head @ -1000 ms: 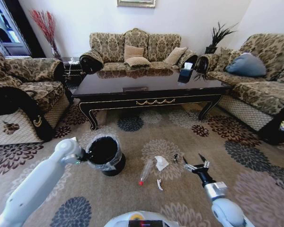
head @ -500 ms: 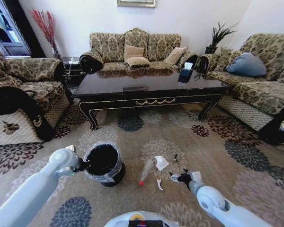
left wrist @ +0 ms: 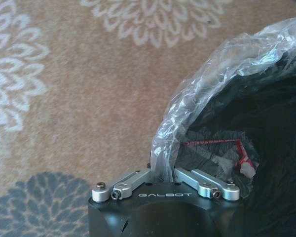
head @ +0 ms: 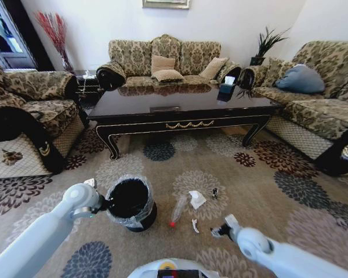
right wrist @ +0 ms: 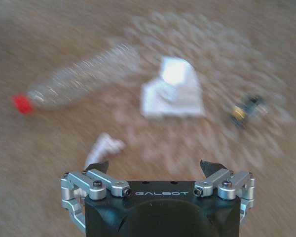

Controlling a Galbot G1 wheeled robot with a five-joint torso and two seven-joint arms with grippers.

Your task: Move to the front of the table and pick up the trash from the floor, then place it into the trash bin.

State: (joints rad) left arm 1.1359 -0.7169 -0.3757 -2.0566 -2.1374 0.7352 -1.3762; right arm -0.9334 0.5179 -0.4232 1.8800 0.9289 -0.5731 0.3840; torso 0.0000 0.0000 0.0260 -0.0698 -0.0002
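Observation:
The trash lies on the carpet in front of the table [head: 180,110]: a clear bottle [head: 178,208] with a red cap, a white paper wad [head: 197,198], a small white scrap [head: 195,226] and a tiny dark item [head: 214,193]. My right gripper [head: 218,231] hovers low just right of the scrap, open; its wrist view shows the bottle [right wrist: 79,79], the paper wad [right wrist: 172,91], the scrap [right wrist: 106,147] and the gripper [right wrist: 153,165]. The black trash bin [head: 130,202] stands left of the bottle. My left gripper [head: 106,204] is shut on its lined rim [left wrist: 207,84], as the left gripper [left wrist: 163,173] shows up close.
Sofas ring the table on the left [head: 29,110], back [head: 168,61] and right [head: 319,98]. A tissue box [head: 228,81] sits on the table's far right. Patterned carpet [head: 278,174] spreads open to the right of the trash.
My right gripper has drawn back toward me and lower, from beside the dark item to beside the small scrap. The bin has shifted slightly nearer and to the right with my left gripper.

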